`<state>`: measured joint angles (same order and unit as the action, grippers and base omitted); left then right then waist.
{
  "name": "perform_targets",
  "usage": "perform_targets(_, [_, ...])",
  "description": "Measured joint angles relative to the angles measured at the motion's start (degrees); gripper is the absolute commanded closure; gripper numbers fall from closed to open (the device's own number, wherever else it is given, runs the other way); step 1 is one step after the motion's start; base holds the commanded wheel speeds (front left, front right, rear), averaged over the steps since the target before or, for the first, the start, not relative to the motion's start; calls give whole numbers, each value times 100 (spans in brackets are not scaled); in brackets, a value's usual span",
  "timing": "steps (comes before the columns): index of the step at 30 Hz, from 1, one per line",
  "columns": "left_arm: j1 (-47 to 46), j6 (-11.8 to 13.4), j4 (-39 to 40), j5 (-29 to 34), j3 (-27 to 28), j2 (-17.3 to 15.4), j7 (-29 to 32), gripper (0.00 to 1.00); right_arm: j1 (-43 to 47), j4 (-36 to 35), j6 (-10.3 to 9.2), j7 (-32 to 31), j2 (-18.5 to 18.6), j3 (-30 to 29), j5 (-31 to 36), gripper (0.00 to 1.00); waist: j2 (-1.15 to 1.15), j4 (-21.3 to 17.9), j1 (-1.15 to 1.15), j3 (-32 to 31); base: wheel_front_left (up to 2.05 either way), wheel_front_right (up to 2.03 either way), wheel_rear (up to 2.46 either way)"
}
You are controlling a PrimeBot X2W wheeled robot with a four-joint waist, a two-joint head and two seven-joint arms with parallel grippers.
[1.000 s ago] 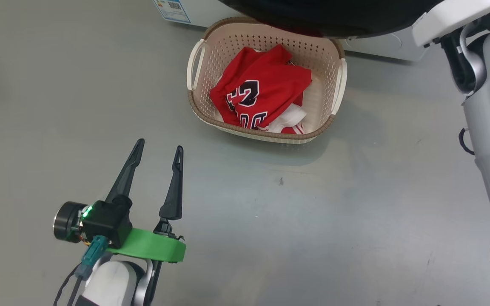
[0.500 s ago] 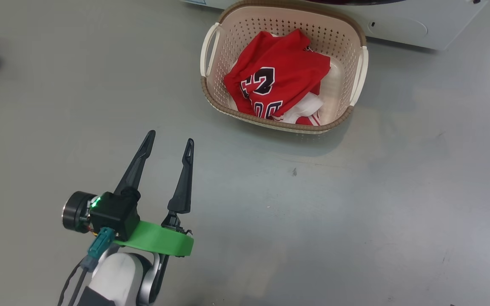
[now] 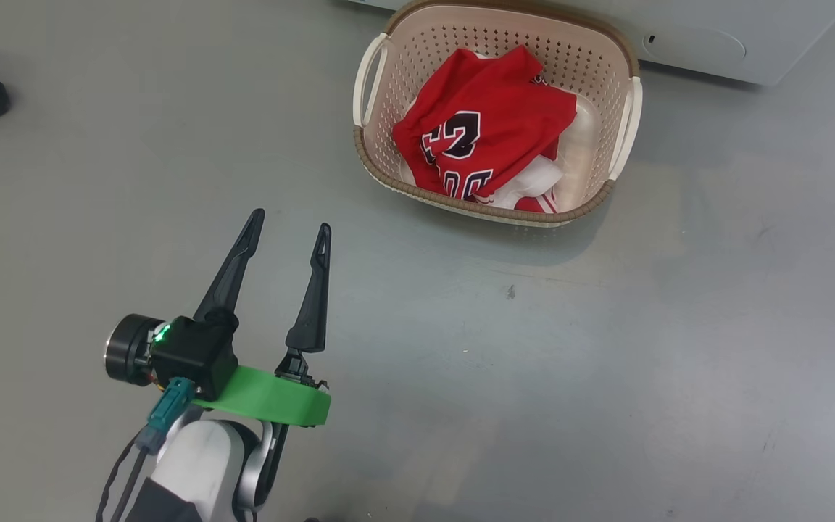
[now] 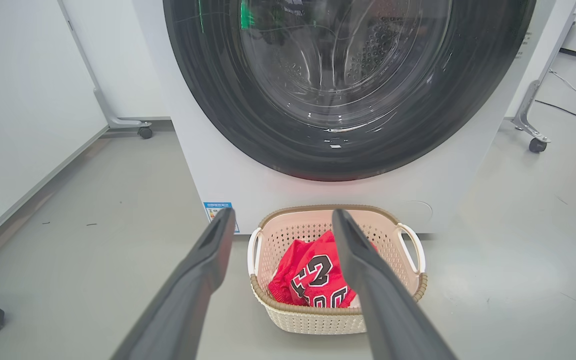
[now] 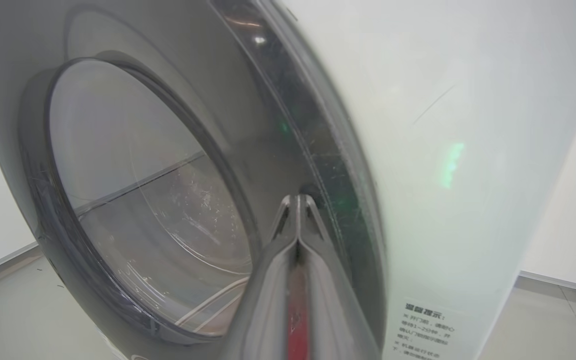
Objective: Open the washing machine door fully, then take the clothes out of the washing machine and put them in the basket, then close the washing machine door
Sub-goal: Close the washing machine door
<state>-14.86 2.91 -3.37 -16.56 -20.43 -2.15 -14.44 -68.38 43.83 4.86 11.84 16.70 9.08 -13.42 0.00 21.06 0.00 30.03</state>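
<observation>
A red jersey, the clothes [image 3: 486,130], lies crumpled with its black-and-white number showing inside the cream basket [image 3: 388,109], which stands on the grey floor [image 3: 606,362] just in front of the white washing machine [image 4: 248,185]. In the left wrist view, the round black washing machine door [image 4: 208,90] sits flat against the machine's front, above the basket, and the steel drum is visible through its glass. The left gripper [image 3: 291,221] hovers over bare floor, well apart from the basket, its two dark fingers spread wide and holding nothing. The right gripper [image 5: 298,197] has its fingers pressed together, empty, with the tips at the door's black rim; whether they touch it cannot be told.
</observation>
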Motion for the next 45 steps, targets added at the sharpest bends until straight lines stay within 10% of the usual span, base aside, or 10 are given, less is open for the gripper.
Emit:
perform_targets(31, [33, 47, -162, 46, 310, 1, -1, 0, 1436, -267, 143, 266, -638, 263, -105, 100, 0, -338, 0, -756, 0, 0, 0])
perform_targets(36, [179, 83, -182, 105, 386, -73, -1, 0, 2133, -570, 158, 267, -693, 248, -112, 65, 0, -511, 0, -991, 0, 0, 0])
perform_targets(39, [267, 83, -208, 112, 409, -100, -1, 0, 2608, -704, 162, 267, -756, 208, -131, 1, 0, -613, 0, -1143, 0, 0, 0])
perform_targets(45, [490, 85, -261, 158, 479, -212, -1, 0, 3283, -1067, 162, 267, -961, 107, -223, 0, 0, -846, 0, -1444, 0, 0, 0])
